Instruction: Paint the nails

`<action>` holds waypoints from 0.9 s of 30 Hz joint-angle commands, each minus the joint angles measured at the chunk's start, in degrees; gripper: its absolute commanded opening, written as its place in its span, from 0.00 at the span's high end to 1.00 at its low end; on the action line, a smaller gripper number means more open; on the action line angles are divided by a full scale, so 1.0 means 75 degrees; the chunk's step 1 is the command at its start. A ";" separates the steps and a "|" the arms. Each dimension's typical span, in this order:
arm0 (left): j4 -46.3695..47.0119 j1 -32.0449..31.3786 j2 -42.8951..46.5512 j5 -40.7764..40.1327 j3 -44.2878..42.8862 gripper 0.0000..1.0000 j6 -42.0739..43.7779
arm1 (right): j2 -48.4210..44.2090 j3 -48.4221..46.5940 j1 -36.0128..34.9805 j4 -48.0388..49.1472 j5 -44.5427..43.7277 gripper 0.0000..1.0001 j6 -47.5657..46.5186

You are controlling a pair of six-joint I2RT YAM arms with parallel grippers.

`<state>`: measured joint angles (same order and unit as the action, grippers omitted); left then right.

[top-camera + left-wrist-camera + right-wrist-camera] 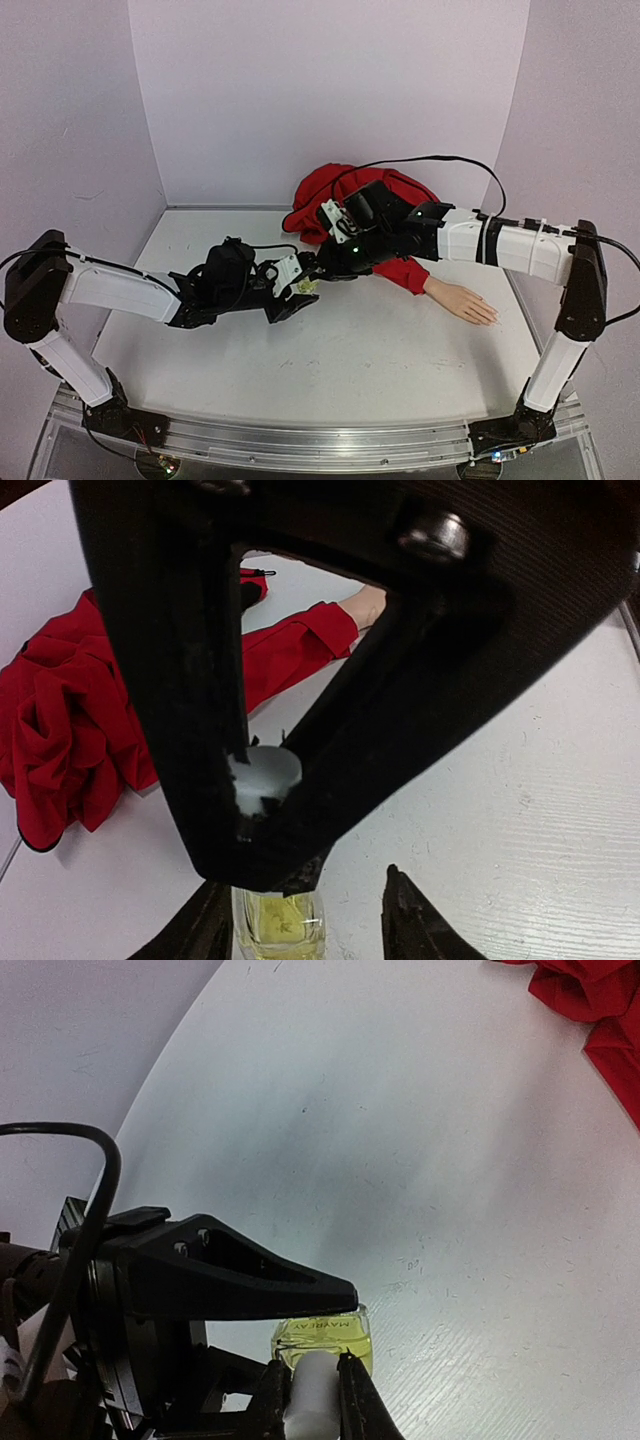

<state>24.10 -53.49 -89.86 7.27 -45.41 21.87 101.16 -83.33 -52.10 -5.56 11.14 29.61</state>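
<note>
Nails (pixel 489 317): tips of pale mannequin fingers (pixel 478 310), lying flat right of centre, pointing lower right; finish too small to judge.

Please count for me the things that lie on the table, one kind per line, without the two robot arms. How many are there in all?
red jacket: 1
mannequin hand: 1
clear yellowish bottle with a white cap: 1
Total: 3

left arm (pixel 112 290): white link, black joints | right arm (pixel 512 247): same, black cable (pixel 430 160) | right pincer (pixel 312 1400): black
</note>
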 commanded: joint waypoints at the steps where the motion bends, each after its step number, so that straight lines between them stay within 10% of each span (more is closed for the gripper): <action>1: 0.0402 -0.0035 0.0028 -0.0135 -0.0343 0.54 0.0096 | 0.0000 -0.0337 -0.0003 0.0068 0.0120 1.00 0.0077; 19: 0.0355 -0.0043 0.0158 0.0084 -0.0484 1.00 -0.0786 | -0.0021 -0.0321 -0.0003 0.0074 0.0593 1.00 -0.0578; 24: 0.0241 -0.0028 0.0608 0.2139 -0.0283 1.00 -0.1467 | -0.0176 -0.0259 0.0008 0.0183 0.0861 1.00 -0.2287; 27: 0.0157 0.0079 0.0899 0.4203 -0.0275 1.00 -0.2021 | -0.0393 0.0147 0.0191 0.0476 0.2965 1.00 -0.4456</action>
<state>21.43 -52.38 -88.92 14.63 -45.63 13.04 101.12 -83.40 -51.75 -6.87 16.51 17.02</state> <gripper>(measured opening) 0.201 0.141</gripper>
